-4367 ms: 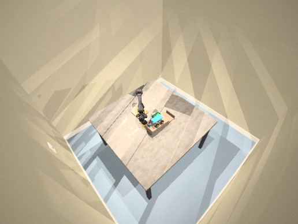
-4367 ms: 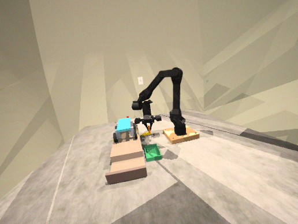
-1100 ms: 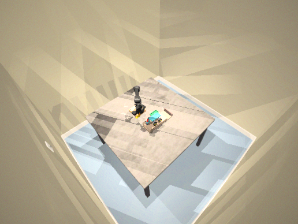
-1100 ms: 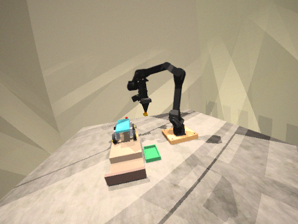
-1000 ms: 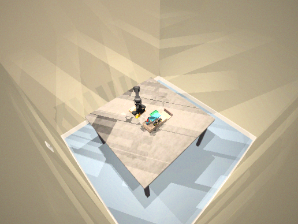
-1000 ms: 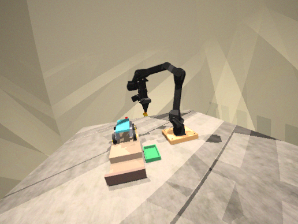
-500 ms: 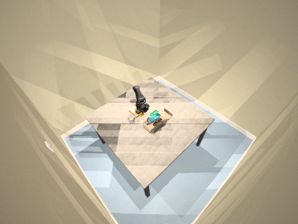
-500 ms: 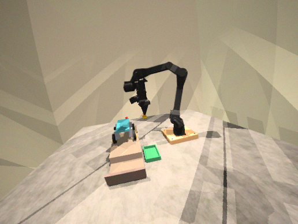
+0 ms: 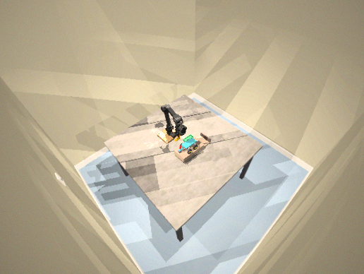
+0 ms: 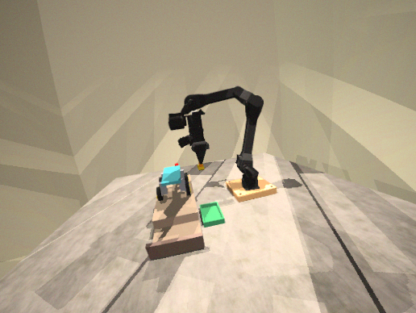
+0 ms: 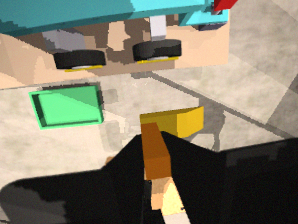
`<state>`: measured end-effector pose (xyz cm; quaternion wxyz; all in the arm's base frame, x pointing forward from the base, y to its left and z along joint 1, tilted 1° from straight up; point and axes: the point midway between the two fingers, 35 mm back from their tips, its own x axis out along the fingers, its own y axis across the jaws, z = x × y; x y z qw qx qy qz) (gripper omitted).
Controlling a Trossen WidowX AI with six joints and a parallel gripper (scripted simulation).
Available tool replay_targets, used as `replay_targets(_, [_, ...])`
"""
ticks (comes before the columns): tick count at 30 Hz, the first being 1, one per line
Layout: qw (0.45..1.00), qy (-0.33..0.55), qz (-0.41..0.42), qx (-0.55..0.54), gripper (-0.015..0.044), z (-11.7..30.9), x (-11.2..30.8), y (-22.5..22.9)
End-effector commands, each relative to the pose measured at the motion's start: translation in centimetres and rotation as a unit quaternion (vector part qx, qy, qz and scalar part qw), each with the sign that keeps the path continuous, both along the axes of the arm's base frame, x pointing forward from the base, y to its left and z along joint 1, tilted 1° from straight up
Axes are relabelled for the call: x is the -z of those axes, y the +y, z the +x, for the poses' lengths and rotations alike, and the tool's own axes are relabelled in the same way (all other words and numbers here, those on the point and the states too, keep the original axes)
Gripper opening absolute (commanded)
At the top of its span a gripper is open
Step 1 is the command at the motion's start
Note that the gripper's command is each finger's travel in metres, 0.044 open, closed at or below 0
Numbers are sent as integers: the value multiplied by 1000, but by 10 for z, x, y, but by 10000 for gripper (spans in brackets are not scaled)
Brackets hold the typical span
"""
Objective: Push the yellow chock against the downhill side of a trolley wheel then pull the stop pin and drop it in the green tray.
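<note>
The trolley [image 9: 189, 143] [image 10: 172, 175] [image 11: 75, 16], with cyan top and black wheels, stands on the ramp [image 9: 183, 158] [image 10: 186, 207] [image 11: 206, 50]. The stop pin's red head [image 9: 180, 146] [image 10: 176, 164] [image 11: 224, 5] shows at its uphill end; its shaft is hidden. My gripper [image 9: 178, 135] [image 10: 201, 162] [image 11: 150, 138] is shut on the orange handle of the yellow chock [image 9: 177, 139] [image 10: 201, 167] [image 11: 172, 122]. It holds the chock in the air beside the ramp, on the arm base's side. The black rubber base cannot be made out. The green tray [image 9: 187, 138] [image 10: 213, 224] [image 11: 70, 126] is empty.
The tray lies on the table beside the ramp's side, between it and the arm's wooden base board [image 9: 163, 137] [image 10: 239, 195]. A brown end board [image 9: 205, 138] [image 10: 177, 247] stands across the ramp's low end. Two wheels [image 11: 80, 59] [image 11: 157, 50] face the tray's side.
</note>
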<state>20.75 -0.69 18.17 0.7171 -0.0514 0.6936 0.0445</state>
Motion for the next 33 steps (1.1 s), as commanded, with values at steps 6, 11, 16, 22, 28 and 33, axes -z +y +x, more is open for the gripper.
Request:
replay_targets(6, [1000,-1,0,3,0,3,2,27])
replay_targets(11, [1000,-1,1,3,0,5,3,44])
replay_targets(16, [1000,-1,2,3,0,6,4,62])
replay_targets(22, [1000,-1,3,3,0,8,6,84])
replay_targets(28, [1000,-1,4,3,0,10,7,109])
replay_targets(33, [1000,-1,5,3,0,12,9,131])
